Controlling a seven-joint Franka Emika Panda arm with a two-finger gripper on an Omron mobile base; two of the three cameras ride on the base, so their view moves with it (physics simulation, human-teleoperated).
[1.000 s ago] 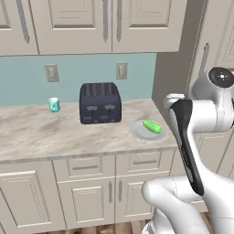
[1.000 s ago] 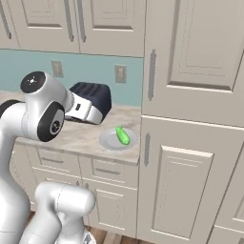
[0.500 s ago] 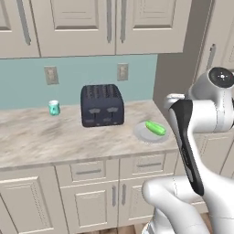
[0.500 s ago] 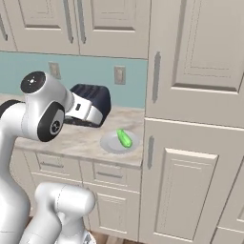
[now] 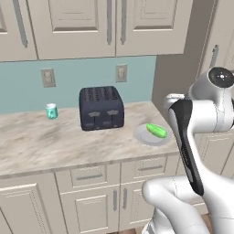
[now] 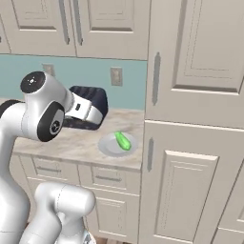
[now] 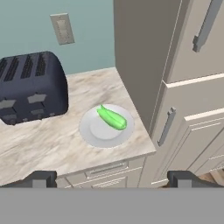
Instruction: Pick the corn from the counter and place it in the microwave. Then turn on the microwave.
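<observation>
Corn on plate — seemingly unlabelled

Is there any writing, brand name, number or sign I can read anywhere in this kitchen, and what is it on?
No readable text anywhere.
Teal cup: a pale band that could be a label, too small to read.
Toaster: grey lever and slot shapes on its front, no lettering.
Wall outlets: blank plates.
Plate with the corn, cabinet doors: no marks.

Corn on plate (toaster beside)
</observation>
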